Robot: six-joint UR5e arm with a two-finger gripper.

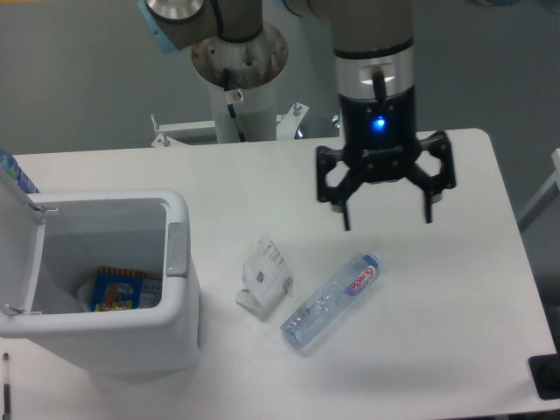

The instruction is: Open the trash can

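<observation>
A clear plastic bottle (332, 301) lies on its side on the white counter (455, 289), just beside a crumpled white wrapper (265, 276) (printed label).

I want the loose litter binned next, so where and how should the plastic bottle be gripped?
Judging from its pose, take the plastic bottle across its clear mid-body, coming straight down from above. It lies flat on the table, cap end up-right, so the open pincer should turn until its fingers straddle the narrow width. The crumpled wrapper lies beside the lower end, so stay clear of that.
</observation>
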